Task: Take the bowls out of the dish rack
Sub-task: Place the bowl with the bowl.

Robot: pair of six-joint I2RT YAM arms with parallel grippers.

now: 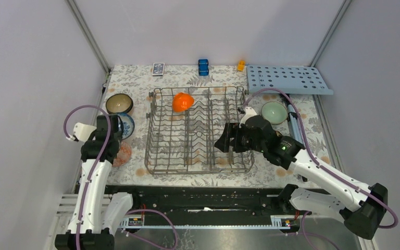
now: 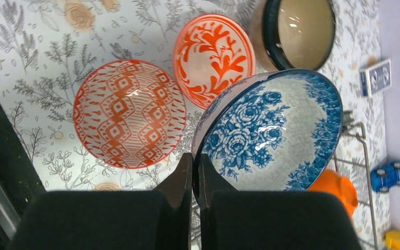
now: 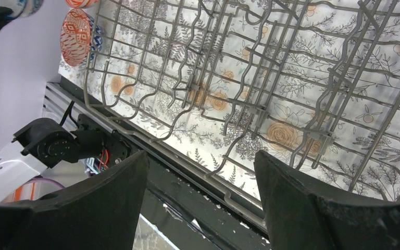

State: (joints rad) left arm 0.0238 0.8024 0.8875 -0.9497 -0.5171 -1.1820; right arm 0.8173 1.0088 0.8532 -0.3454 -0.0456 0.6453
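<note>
The orange bowl point(image 1: 182, 101) is the only bowl I can see inside the dish rack point(image 1: 149, 136). It leans among the tines in the rack's far row, a little left of the rack's middle. I can't make out from above which way its mouth faces.

The coming move turns on where that bowl lies from the right gripper point(image 3: 200, 159), which hangs over the rack's near right part. From there the bowl is toward the far side and to the left, across several rows of tines. The right fingers stand wide apart, with nothing between them and only bare wire and the flowered cloth point(image 1: 187, 179) below. I judge this arm both the nearer and the free one, so the reach should be its job: rise over the tines, travel far and left, then come down on the bowl's upper rim.

The left gripper point(image 2: 194, 159) is outside the rack, near its left wall. Its fingers are pinched together on the rim of the blue-and-white bowl point(image 2: 276, 130), which is tilted; I can't tell whether it is clear of the cloth. Also left of the rack are the red diamond-pattern bowl point(image 2: 127, 114), the red leaf-pattern bowl point(image 2: 213, 57) and the dark brown bowl point(image 2: 299, 31). A pale green bowl point(image 1: 274, 112) sits just right of the rack's far right corner.
</note>
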